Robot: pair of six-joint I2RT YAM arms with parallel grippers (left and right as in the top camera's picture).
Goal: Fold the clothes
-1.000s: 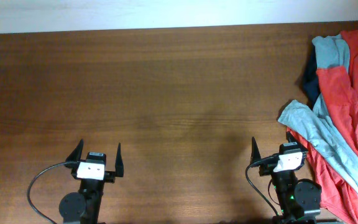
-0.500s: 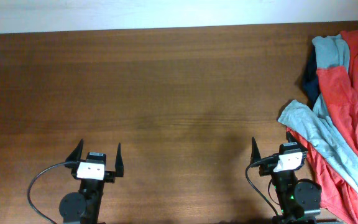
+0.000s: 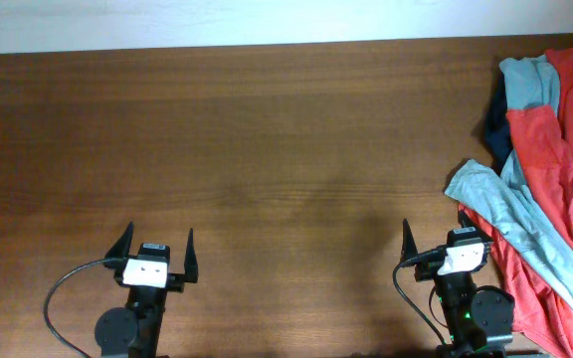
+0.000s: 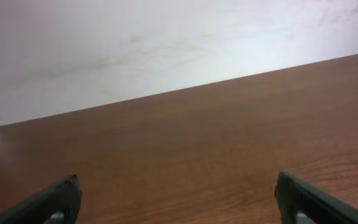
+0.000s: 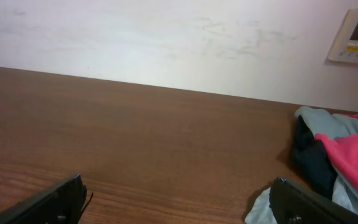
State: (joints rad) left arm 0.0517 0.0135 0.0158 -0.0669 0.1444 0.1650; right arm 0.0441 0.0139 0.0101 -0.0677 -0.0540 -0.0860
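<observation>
The clothes lie in a heap at the table's right edge. An orange-red T-shirt with white print (image 3: 565,159) is on top. A pale grey-blue shirt (image 3: 510,204) trails toward the front, and a navy one (image 3: 495,124) shows at the heap's left side. In the right wrist view the heap shows as grey-blue (image 5: 325,121), navy (image 5: 309,158) and red (image 5: 353,155) cloth. My left gripper (image 3: 158,237) is open and empty at the front left, over bare wood (image 4: 178,186). My right gripper (image 3: 436,234) is open and empty, its right finger (image 5: 291,199) next to the grey-blue sleeve end (image 5: 260,211).
The brown wooden table (image 3: 267,149) stretches left of the heap to a white wall at its far edge. A white wall panel (image 5: 356,37) hangs above the heap. A black cable (image 3: 68,283) loops beside the left arm base.
</observation>
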